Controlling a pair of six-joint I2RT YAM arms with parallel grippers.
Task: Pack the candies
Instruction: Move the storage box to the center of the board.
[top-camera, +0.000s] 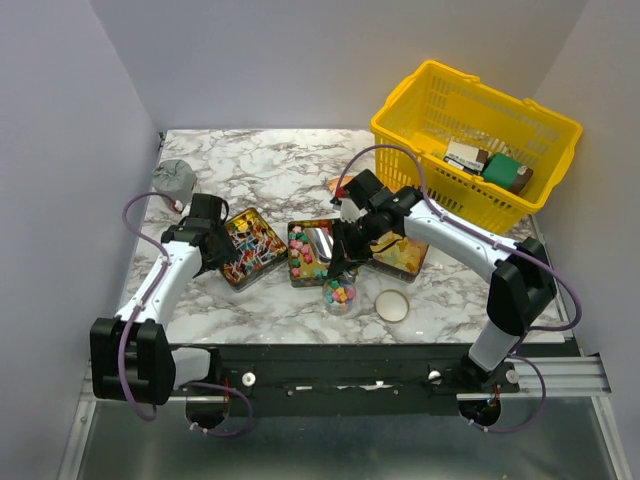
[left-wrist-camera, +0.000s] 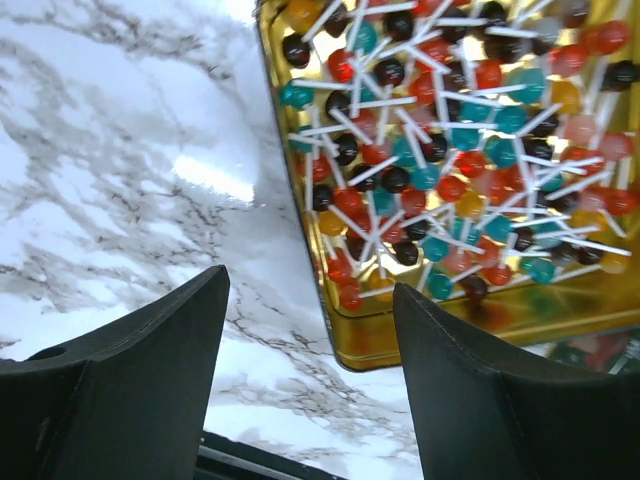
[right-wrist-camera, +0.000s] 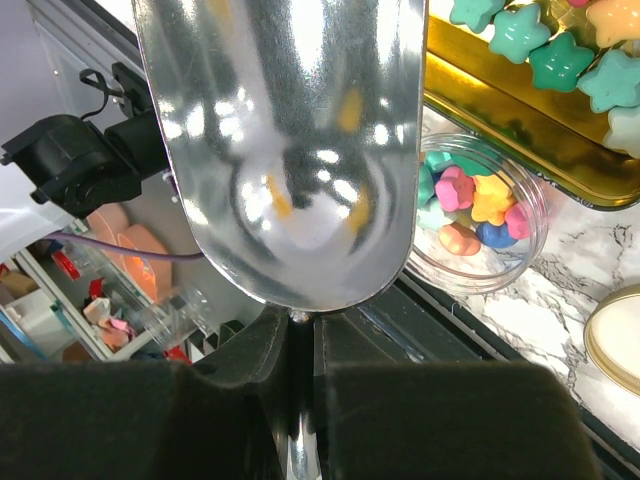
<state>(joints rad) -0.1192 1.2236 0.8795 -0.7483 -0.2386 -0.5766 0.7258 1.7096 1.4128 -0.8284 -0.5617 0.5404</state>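
Note:
Three gold tins hold the candies. The left tin (top-camera: 248, 247) holds red, teal and dark sweets on white sticks (left-wrist-camera: 450, 150). The middle tin (top-camera: 297, 262) holds pastel star candies (right-wrist-camera: 560, 55). The right tin (top-camera: 402, 257) holds yellow-orange pieces. A small clear jar (top-camera: 338, 295) with several star candies (right-wrist-camera: 478, 205) stands in front of the middle tin. My right gripper (right-wrist-camera: 305, 330) is shut on the handle of a metal scoop (right-wrist-camera: 290, 150), whose bowl is empty and held over the middle tin. My left gripper (left-wrist-camera: 310, 310) is open and empty above the marble by the left tin's near corner.
A round lid (top-camera: 392, 305) lies right of the jar. A yellow mesh basket (top-camera: 430, 110) with boxed packets stands at the back right. A grey bundle (top-camera: 173, 178) lies at the back left. A reddish slab (top-camera: 333, 185) peeks out behind the right arm.

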